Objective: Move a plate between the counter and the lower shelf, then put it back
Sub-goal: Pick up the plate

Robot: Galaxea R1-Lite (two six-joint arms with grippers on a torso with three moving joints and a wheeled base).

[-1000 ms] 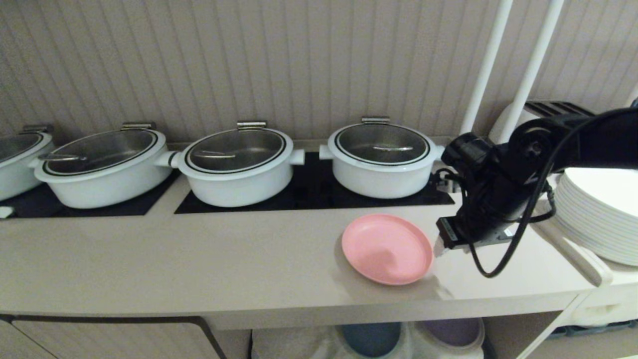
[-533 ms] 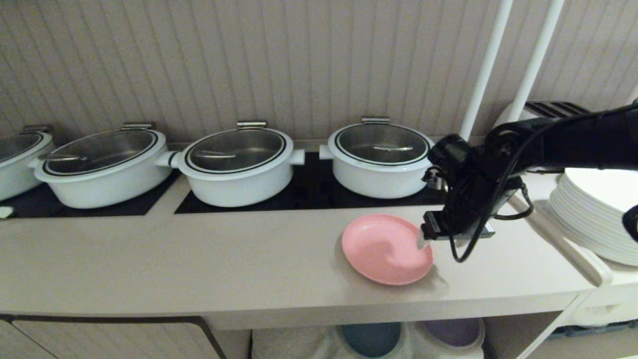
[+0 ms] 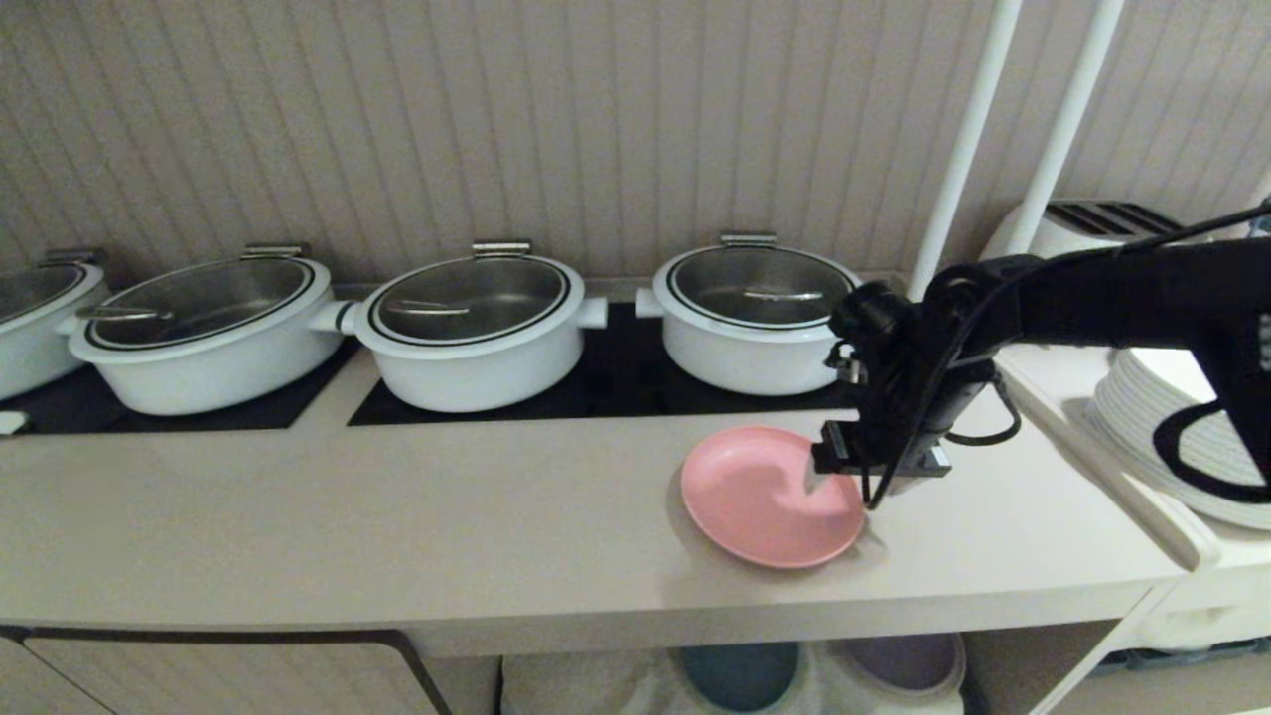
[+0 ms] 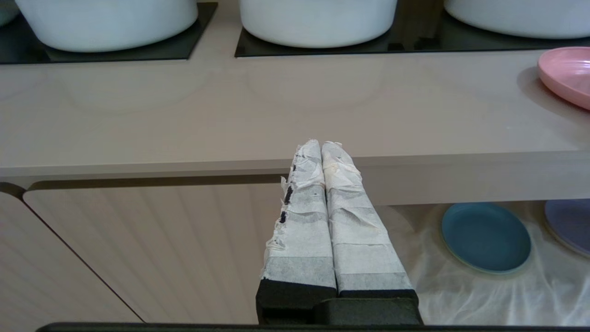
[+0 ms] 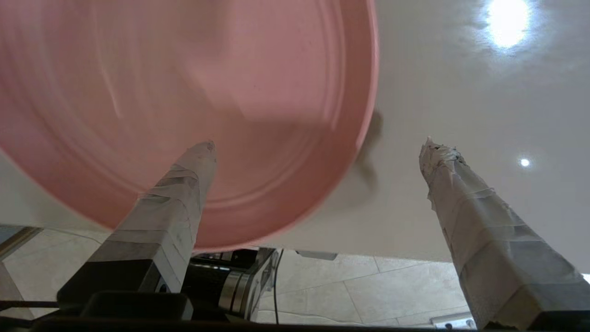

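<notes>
The left gripper (image 4: 326,147), its taped fingers pressed together, hangs in front of the beige counter's (image 4: 193,115) front edge. To its right, the round matte pink plastic plate (image 3: 772,496) lies flat on the counter. The right gripper (image 5: 318,147) hovers over the plate's right rim, jaws spread wide, one finger above the plate, the other beyond the rim.

Count from my head view: four white lidded pots (image 3: 477,333) on the counter, running nine to one o'clock. One pink plate (image 3: 770,497). One stack of white plates (image 3: 1182,427), three o'clock. Below: one blue plate (image 4: 485,237), one purple plate (image 4: 571,223).
</notes>
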